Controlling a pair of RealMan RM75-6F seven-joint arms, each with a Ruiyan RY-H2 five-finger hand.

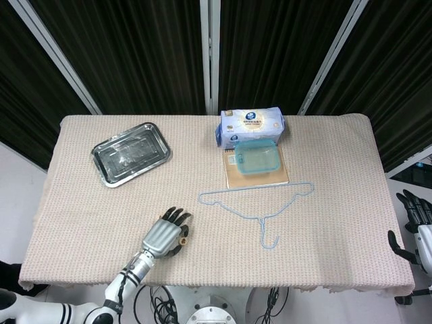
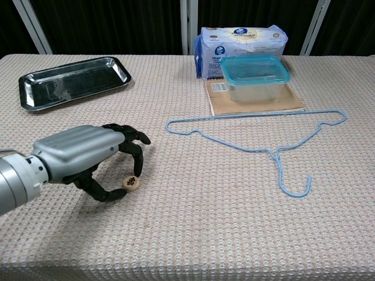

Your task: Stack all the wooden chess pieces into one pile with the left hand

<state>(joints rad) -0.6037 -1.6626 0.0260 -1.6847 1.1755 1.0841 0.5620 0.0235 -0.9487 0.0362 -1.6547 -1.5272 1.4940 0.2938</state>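
A round wooden chess piece (image 2: pixel 131 183) with a dark character on its face sits near the table's front left, also seen from the head view as the chess piece (image 1: pixel 183 238). My left hand (image 2: pixel 82 155) arches over it, thumb at its left side and a fingertip at its top, pinching it. From above, the left hand (image 1: pixel 162 234) covers only a little of the piece. The small stack of pieces seen earlier is hidden behind this hand. My right hand (image 1: pixel 413 223) hangs off the table's right edge with its fingers apart, holding nothing.
A steel tray (image 2: pixel 70 79) lies at the back left. A blue wire hanger (image 2: pixel 258 146) stretches across the middle right. Behind it a blue-lidded container (image 2: pixel 255 73) stands on a brown board (image 2: pixel 258 105), with a tissue pack (image 2: pixel 243 38) further back.
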